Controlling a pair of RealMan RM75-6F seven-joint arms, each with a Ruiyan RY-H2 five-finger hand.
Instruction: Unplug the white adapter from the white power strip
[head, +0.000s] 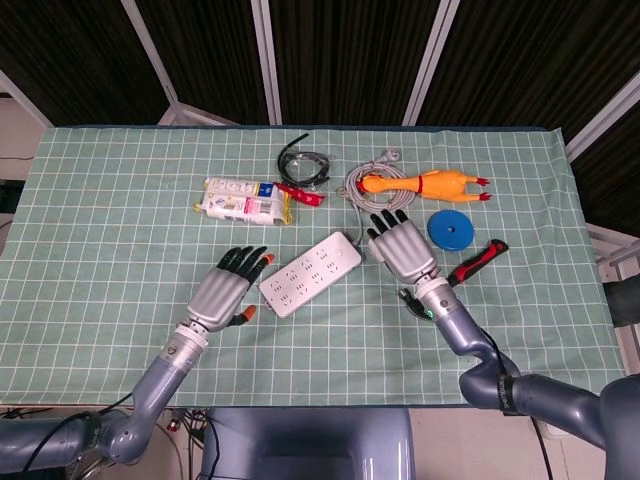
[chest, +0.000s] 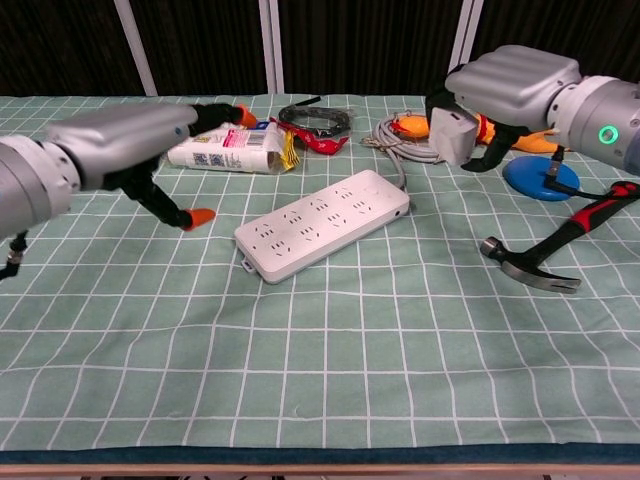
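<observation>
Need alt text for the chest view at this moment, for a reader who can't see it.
The right hand holds the white adapter in the air, clear of the white power strip, which lies on the green checked tablecloth with no plug in it. The left hand hangs open left of the strip; a hammer lies to its right.

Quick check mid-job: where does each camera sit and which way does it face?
Head view: high above the near edge, looking steeply down at the table; both forearms and hands show.
Chest view: low at the near edge, looking across; left hand lifted, right hand holding the white adapter.
Shared: white power strip, hammer, both hands.
</observation>
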